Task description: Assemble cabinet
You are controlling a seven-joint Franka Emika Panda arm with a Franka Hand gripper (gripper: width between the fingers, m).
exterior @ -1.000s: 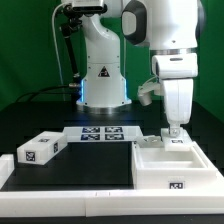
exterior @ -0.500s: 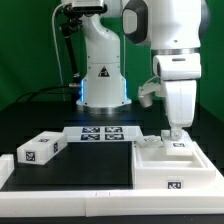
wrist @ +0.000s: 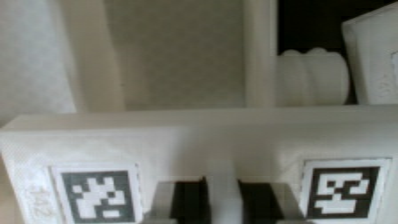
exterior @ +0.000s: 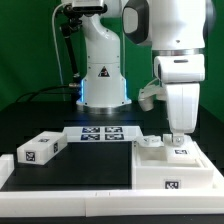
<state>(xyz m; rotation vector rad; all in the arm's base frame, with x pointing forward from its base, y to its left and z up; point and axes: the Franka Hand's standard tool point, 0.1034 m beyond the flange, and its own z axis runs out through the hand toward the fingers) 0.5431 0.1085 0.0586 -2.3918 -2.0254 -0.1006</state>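
The cabinet body (exterior: 150, 178), a white open box with square tags, lies on the black table at the exterior view's right. My gripper (exterior: 176, 137) points straight down onto a separate white tagged piece. In the wrist view the gripper (wrist: 224, 200) has its two dark fingers (wrist: 182, 202) either side of that piece's thin white handle (wrist: 214, 145), between two tags, with white filling the narrow gap. A smaller white tagged block (exterior: 40, 150) lies apart at the exterior view's left. A small white ribbed piece (exterior: 150, 142) sits by the body's far corner and shows in the wrist view (wrist: 320, 75).
The marker board (exterior: 100, 133) lies flat at the back middle, in front of the robot base (exterior: 103, 80). A white ledge (exterior: 60, 190) runs along the table's front. A green wall stands behind.
My gripper has moved slightly down and to the exterior view's right. The tagged piece in its grip has shifted a little with it. The block on the left has not moved.
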